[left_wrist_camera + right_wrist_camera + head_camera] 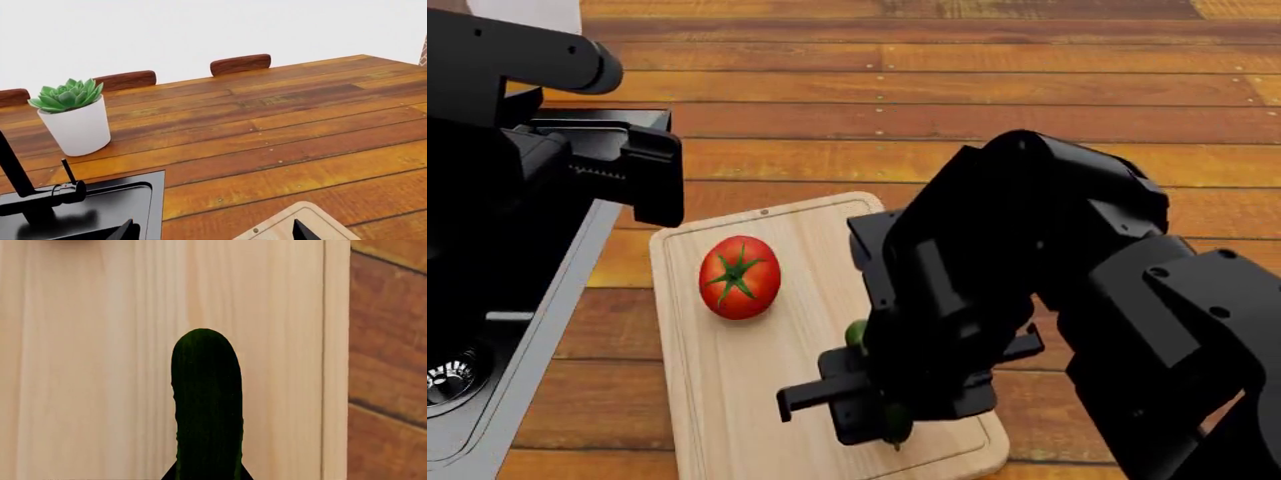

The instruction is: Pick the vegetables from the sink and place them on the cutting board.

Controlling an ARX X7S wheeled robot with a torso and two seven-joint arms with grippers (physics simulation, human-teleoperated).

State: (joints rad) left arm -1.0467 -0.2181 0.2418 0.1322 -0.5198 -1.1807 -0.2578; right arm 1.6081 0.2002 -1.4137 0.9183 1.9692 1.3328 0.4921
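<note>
Round glossy red tomato (739, 277) already sits on our pale wood cutting board (714, 400). Right pincer (881, 405) grips the dark green cucumber (207, 405) over the board; just release left. Left pincer's (210, 232) state: empty.

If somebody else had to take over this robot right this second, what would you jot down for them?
Right gripper: low over the cutting board, closed on the cucumber.
Left gripper: empty and open, hovering between the sink and the board.
Tomato: already sitting on the board.
Done: both vegetables are out of the sink.
Left: probably just release the cucumber onto the board and lift the right arm away. Whether it already touches the wood is unclear.
</note>
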